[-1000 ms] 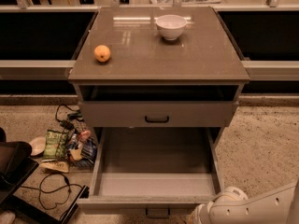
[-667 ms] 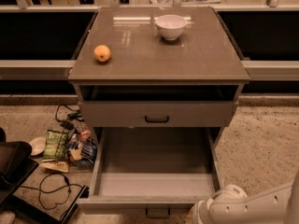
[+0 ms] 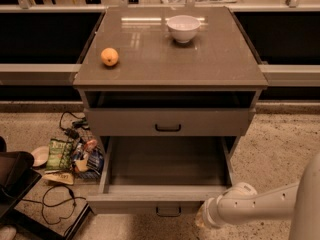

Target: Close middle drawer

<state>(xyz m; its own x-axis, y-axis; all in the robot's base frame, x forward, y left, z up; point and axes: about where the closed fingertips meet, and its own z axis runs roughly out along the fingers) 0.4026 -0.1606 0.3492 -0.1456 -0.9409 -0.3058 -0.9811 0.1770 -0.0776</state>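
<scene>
The middle drawer (image 3: 165, 193) stands pulled out at the bottom of the grey cabinet. It has a low flat front panel, a small black loop handle (image 3: 168, 212) and a plain grey interior with nothing in it. My gripper (image 3: 201, 219) is at the end of the white arm that comes in from the lower right. It sits against the right part of the drawer's front panel, just right of the handle. Above it, the drawer with the taller front (image 3: 167, 122) is nearly shut.
On the cabinet top (image 3: 210, 59) are an orange (image 3: 109, 56) and a white bowl (image 3: 183, 28). On the floor to the left lie snack packets (image 3: 70, 156), black cables (image 3: 57, 204) and a black object (image 3: 12, 181). Dark counters run behind.
My arm has moved left and forward against the drawer's front. The middle drawer has slid part of the way into the cabinet.
</scene>
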